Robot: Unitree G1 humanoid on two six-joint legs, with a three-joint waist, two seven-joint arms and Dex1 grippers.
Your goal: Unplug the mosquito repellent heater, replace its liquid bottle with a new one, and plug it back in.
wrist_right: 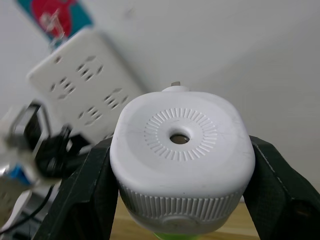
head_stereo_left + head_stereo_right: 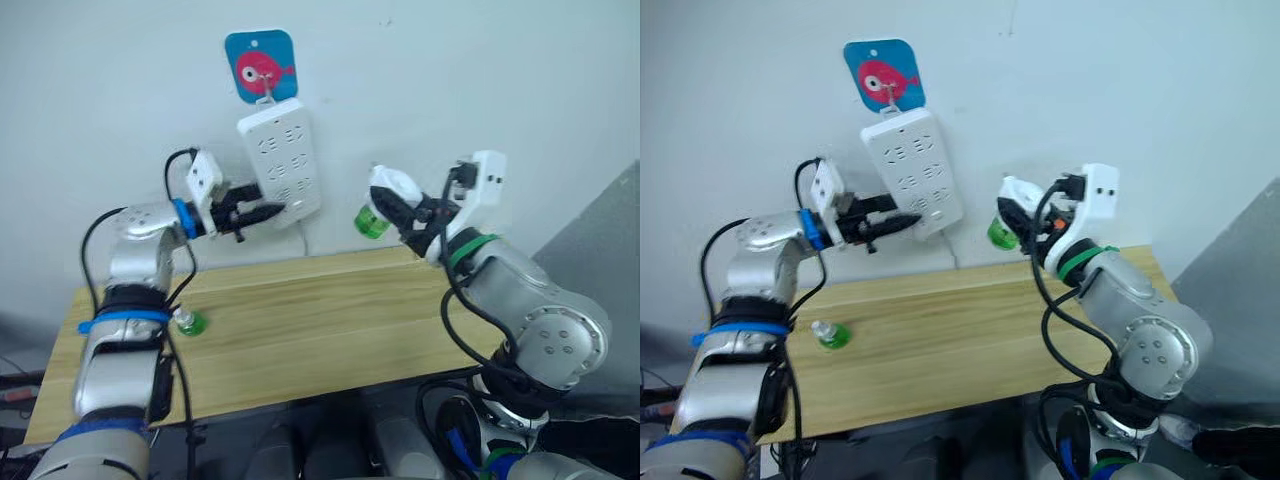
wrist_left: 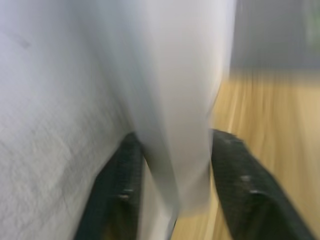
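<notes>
A light wooden counter (image 2: 300, 330) stands with its far edge against the white wall, its planks running lengthwise. One thing lies on it: a small green bottle (image 2: 188, 322) with a clear cap, close to the left end and roughly midway between the far and near edges. It looks tipped on its side, though I can't be certain.

Heater (image 1: 180, 165): smooth matt white plastic (ribbed rim); table (image 2: 300, 330): pale wood grain.

Head stereo downward; wrist cameras close-up.
</notes>
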